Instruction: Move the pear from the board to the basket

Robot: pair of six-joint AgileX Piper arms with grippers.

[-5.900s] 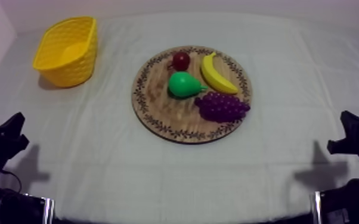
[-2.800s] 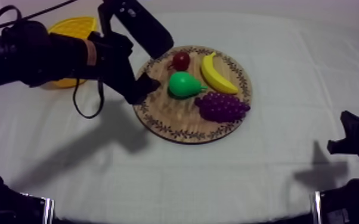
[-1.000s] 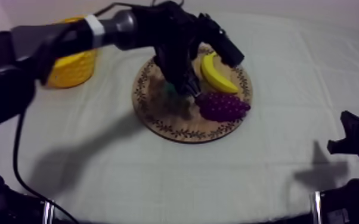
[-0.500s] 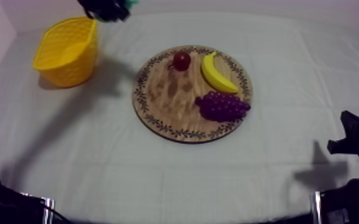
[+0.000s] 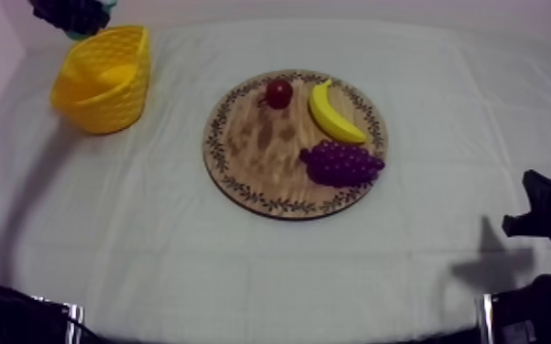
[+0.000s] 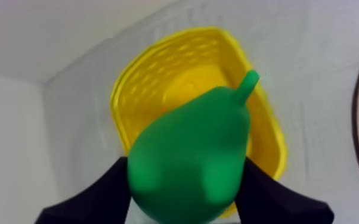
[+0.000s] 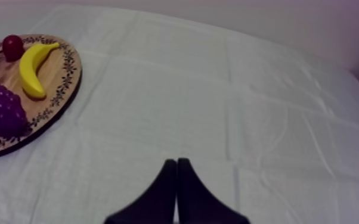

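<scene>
Green and smooth, the pear (image 6: pixel 194 137) is clamped between the two black fingers of my left claw (image 6: pixel 185 179). It hangs above the yellow basket (image 6: pixel 176 74) at the worktop's far left corner, seemingly nearer one rim than the middle. To finish well, I judge the claw should centre over the hollow and sink a little. It can then part its fingers so the pear drops inside rather than glancing off the rim. The far and left edges lie close by the basket, so room there is tight. Toward the wooden board (image 5: pixel 261 155) mid-worktop the cloth lies open. My right claw (image 7: pixel 176 170) rests closed on nothing near the right edge.
</scene>
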